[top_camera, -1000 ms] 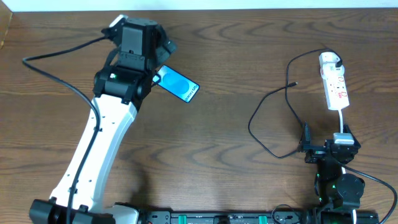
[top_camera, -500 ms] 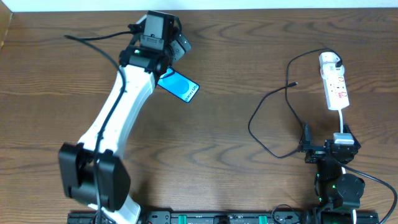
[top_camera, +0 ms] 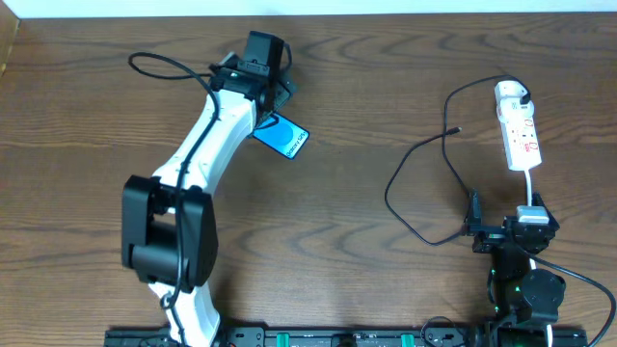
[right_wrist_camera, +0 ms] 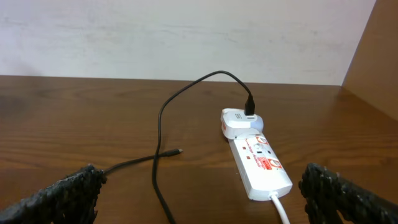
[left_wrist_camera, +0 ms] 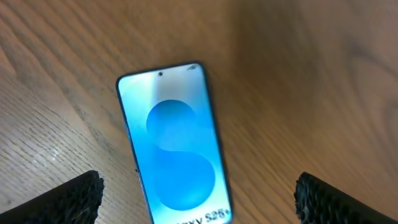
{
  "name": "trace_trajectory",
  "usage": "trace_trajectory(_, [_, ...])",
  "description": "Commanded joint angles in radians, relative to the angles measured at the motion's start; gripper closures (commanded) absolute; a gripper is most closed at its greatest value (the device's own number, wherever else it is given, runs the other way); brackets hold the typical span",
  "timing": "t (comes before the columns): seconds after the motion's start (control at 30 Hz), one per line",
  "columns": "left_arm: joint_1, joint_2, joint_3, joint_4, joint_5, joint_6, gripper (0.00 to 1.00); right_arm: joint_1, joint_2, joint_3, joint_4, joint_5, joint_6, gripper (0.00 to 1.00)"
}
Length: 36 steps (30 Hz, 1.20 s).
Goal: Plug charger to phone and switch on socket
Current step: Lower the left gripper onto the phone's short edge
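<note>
The left fingers (left_wrist_camera: pixel 68 199) are held wide apart above the phone (left_wrist_camera: pixel 174 149) on the table (left_wrist_camera: pixel 298 74); the right fingers (right_wrist_camera: pixel 56 196), also spread, are pointed toward the socket (right_wrist_camera: pixel 261 165).

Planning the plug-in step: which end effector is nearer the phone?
Left. The left end effector hovers directly over the phone; the right end effector sits far across the table, facing the socket.
</note>
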State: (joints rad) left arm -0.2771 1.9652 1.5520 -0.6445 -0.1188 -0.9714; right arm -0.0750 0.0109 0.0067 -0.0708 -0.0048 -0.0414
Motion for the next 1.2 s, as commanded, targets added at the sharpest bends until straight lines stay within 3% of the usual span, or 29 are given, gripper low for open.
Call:
trace_trajectory(0.0, [-0.002,0.074,0.018,-0.006,-0.023,-0.084,0.02,-0.002,-0.005,-0.001,-0.005,-0.002,-0.009,0.01])
trace_trajectory(0.37, [-0.021,0.148,0.018,0.008,-0.024,-0.243,0.02,-0.002,-0.005,-0.001,-0.005,-0.002,-0.009,0.01])
trace_trajectory(1.17, [-0.045,0.255,0.016,0.029,-0.058,-0.283,0.02,-0.002,-0.005,-0.001,-0.005,-0.001,-0.009,0.01])
